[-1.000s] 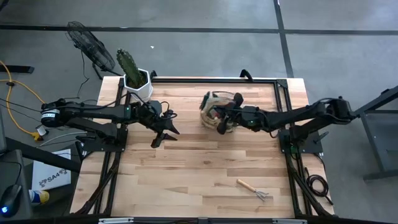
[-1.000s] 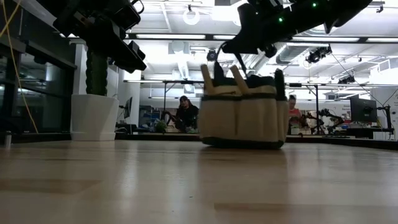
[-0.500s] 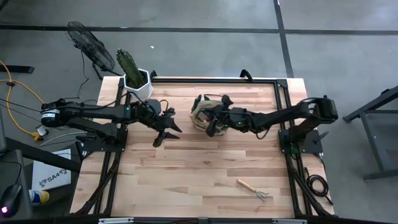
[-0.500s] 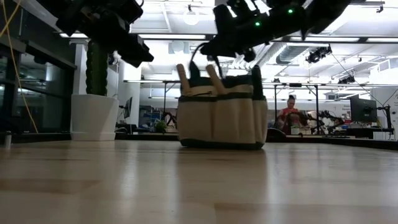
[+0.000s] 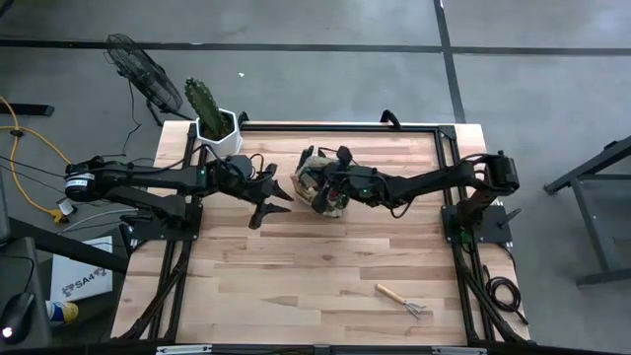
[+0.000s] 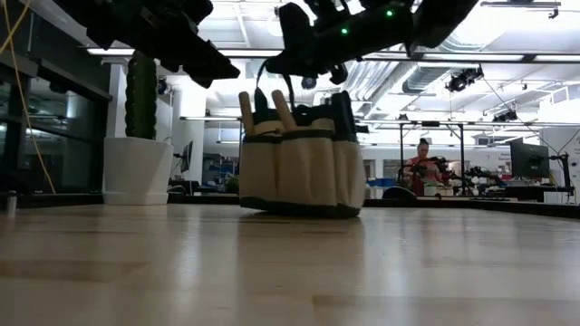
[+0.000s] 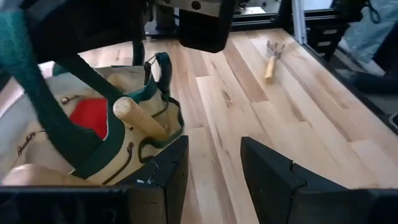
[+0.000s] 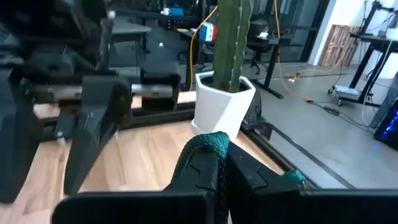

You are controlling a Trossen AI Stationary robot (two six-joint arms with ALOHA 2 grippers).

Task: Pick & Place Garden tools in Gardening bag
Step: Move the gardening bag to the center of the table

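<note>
At the far left corner of the bench (image 5: 325,266) we see a potted cactus (image 5: 207,110) in its white hexagonal pot, with a fan (image 5: 138,67) on the floor beyond it. Moving right, the left gripper (image 5: 268,200) hangs above the bench with its two dark fingers (image 7: 166,171) parted and nothing between them; the wrist view shows bare wood in the gap. Just to the right of it, close but not touching as far as we can judge, stands the gardening bag (image 5: 317,183), tan with dark green trim, upright on the far half of the bench near the middle. Wooden handles (image 6: 283,110) stick up out of its pockets, and from the left wrist view we make out a red piece (image 7: 87,118) lying inside, together with a round handle end (image 7: 127,109) at the rim. The right gripper (image 5: 333,179) reaches across from the right side and sits directly over the bag; its fingers are closed on a green loop handle (image 8: 202,149), which we see pinched between them in the right wrist view. From above, the bag's contents are mostly covered by this gripper, so we cannot tell the tools apart there. Farther right and toward the near edge, well apart from both grippers and the bag, a rake (image 5: 404,299) with a wooden handle lies flat on the bench. Beyond the bench, in the room on the right, a person (image 6: 422,164) is seated.
</note>
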